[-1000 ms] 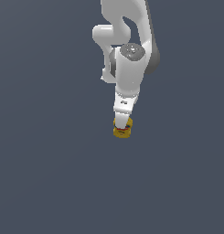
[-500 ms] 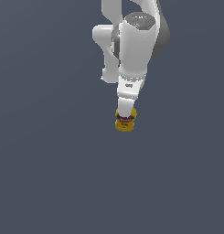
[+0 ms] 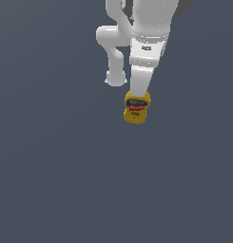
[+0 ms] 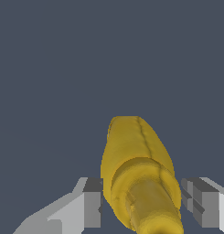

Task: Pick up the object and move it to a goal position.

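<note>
The yellow mustard bottle with its blue-and-red label hangs under the white arm in the exterior view. My gripper is shut on the bottle's upper part. The hand hides the cap there. In the wrist view the bottle stands between my two fingers, cap end towards the camera. My gripper has its left finger and right finger against the bottle's sides. The bottle looks lifted off the grey floor.
A flat dark grey floor fills both views. The arm's white links rise above the bottle at the top of the exterior view. No other objects show.
The arm has moved up and towards the exterior view's right, and the bottle has moved with it in the gripper. The arm looks larger in the view now.
</note>
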### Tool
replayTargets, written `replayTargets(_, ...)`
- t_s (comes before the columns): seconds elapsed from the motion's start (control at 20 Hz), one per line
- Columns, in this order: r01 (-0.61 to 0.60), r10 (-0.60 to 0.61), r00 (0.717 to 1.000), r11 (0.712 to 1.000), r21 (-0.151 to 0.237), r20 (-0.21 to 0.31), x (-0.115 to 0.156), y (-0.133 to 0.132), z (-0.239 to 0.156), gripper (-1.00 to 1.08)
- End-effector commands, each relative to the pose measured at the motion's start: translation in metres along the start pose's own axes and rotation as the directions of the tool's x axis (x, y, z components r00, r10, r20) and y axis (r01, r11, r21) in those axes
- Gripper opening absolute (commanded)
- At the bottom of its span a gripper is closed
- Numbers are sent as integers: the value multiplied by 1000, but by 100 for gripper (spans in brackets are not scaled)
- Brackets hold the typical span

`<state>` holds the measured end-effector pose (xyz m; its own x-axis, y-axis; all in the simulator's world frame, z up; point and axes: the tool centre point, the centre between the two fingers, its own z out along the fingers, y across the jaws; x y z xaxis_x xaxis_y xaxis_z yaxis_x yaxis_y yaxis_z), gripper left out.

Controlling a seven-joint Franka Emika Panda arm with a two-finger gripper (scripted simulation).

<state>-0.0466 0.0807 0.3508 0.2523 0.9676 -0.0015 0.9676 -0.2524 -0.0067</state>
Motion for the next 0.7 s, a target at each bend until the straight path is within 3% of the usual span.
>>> replayTargets(0.0,0,0,1000,1000,-7,-2,3,-1,-31,-100)
replayTargets(0.65,-1,0,1000,1000,-7,-2,19,-5,-148,-100)
